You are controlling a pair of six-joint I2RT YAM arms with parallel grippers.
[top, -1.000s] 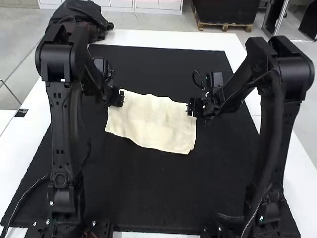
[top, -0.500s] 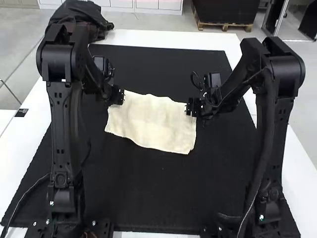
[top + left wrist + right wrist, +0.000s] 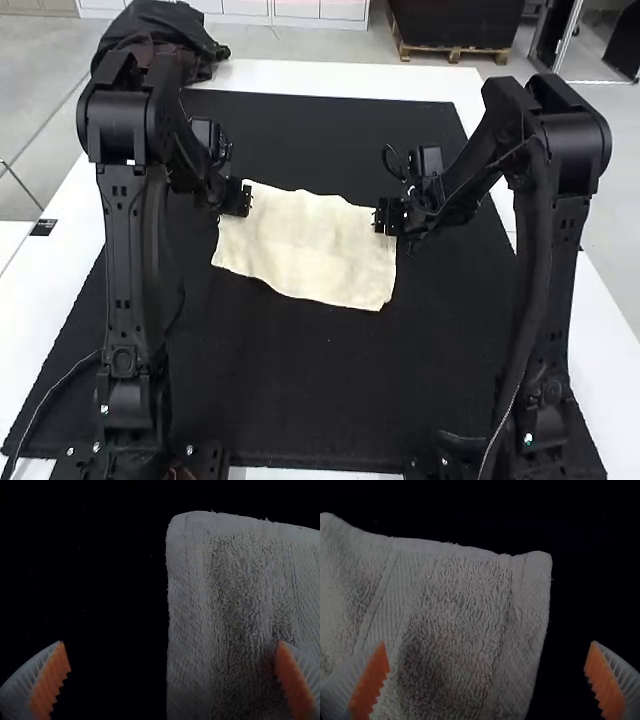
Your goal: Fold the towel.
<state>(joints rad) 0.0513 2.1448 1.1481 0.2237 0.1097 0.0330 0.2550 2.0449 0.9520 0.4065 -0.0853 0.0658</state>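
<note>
Right arm [image 3: 570, 150] was shifted slightly toward nine o'clock; towel [image 3: 305, 250], spread on black mat [image 3: 330, 400], was left undisturbed. Both pairs of jaws were parted wide, empty, by its ten and two o'clock corners; gripping was judged due.

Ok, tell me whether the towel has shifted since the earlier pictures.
No. In the high view the towel lies on the same part of the black mat as before, its near edge and corners unshifted in any direction.
</note>
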